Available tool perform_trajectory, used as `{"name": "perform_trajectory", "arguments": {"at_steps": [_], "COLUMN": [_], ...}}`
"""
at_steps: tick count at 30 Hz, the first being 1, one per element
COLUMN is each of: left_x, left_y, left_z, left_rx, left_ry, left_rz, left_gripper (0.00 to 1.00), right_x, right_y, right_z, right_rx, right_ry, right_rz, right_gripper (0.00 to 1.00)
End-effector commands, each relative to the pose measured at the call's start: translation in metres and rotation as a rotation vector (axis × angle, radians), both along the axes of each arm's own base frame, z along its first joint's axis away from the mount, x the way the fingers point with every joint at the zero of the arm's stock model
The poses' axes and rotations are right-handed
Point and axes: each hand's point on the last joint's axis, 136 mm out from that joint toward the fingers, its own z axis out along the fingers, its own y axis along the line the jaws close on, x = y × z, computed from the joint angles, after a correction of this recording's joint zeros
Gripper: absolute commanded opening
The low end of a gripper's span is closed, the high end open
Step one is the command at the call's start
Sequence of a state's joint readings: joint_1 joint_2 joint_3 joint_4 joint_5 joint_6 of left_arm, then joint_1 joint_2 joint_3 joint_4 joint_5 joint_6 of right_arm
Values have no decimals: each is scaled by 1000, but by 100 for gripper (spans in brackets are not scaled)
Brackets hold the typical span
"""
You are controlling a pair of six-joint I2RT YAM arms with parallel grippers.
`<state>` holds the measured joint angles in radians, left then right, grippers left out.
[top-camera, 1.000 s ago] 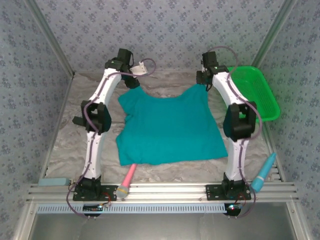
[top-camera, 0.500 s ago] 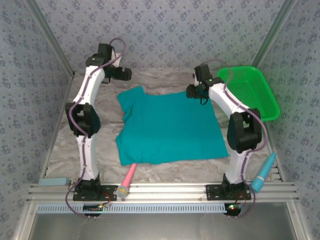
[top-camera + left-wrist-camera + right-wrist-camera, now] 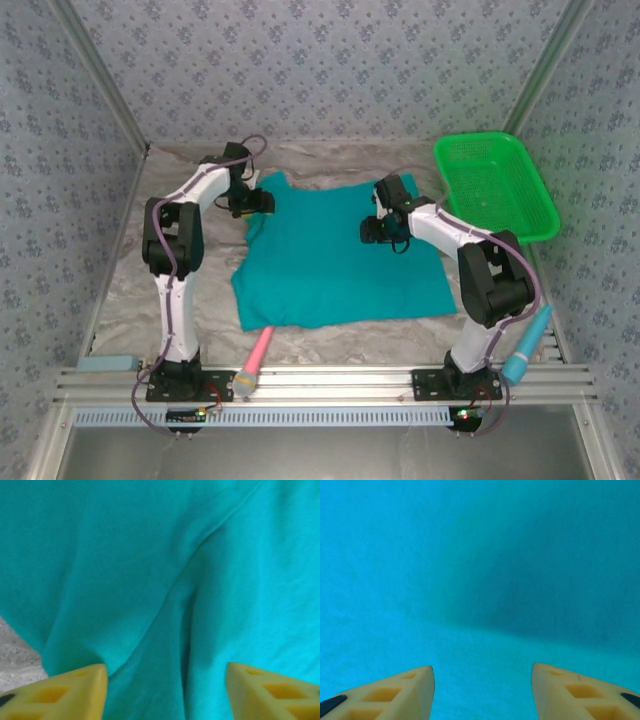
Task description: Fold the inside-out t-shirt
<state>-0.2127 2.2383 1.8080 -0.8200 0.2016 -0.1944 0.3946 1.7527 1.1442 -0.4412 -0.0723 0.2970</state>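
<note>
1. The teal soft cloth t-shirt (image 3: 340, 265) lies spread on the grey desk (image 3: 130, 290).
2. The left pincer (image 3: 165, 680) and the right pincer (image 3: 482, 680) hover over its far part, both released and empty.
3. It looks light and limp; better to pinch an edge or a corner.

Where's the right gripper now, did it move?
Yes. The right gripper moved leftward and nearer, away from the green plastic basket, over the teal cloth t-shirt.

left claw (image 3: 262, 203), right claw (image 3: 371, 232) lowered over t-shirt (image 3: 340, 265)
</note>
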Motion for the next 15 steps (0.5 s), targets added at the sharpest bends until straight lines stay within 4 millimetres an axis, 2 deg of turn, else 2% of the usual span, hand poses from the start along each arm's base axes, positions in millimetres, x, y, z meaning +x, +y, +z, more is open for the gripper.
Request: {"name": "perform_trajectory", "arguments": {"at_steps": [1,5,9,13,15], "left_x": [20,34,52,79,93], "left_y": [28,50,54,47,38], "left_z": [-4,-14,-26,-26,-19], "left_rx": [179,430,506,530,525], "left_ry": [-27,-5,-13,-96,-158], "left_rz": [-1,-151,-283,-383,-417], "left_gripper": [44,37,36,41,56], "right_x": [0,-5,-3,2,3], "right_y": [7,1,-12,-17,-11], "right_z": [-5,-24,-35,-40,-37], "right_rx": [29,11,-27,-19,13], "right_ry": [-10,16,22,27,20], "right_rz": [-7,-23,-37,-34,-11], "right_gripper": [55,55,55,55,55]}}
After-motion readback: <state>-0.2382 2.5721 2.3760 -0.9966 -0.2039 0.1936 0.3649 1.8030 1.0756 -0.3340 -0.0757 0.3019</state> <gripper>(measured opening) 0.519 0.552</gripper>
